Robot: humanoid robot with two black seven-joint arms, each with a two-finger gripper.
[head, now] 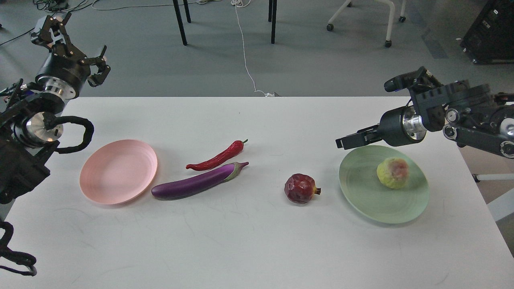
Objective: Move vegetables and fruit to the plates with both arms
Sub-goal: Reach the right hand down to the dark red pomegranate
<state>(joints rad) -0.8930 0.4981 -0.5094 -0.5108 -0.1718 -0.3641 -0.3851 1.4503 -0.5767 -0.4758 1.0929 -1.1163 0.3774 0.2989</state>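
Both claws held nothing, left claw point(78, 40) spread, right claw point(341, 142) w/ jaw gap unclear; pomegranate point(300, 188) lay on tabletop point(257, 241) near green plate point(361, 192), likely to roll if nudged off-centre.

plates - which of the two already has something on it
The mint green plate on the right, which holds the yellow-green bumpy fruit. The pink plate on the left holds nothing.

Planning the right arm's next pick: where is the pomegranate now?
In the head view the pomegranate lies on the white table, right of centre, between the eggplant and the green plate, touching neither.
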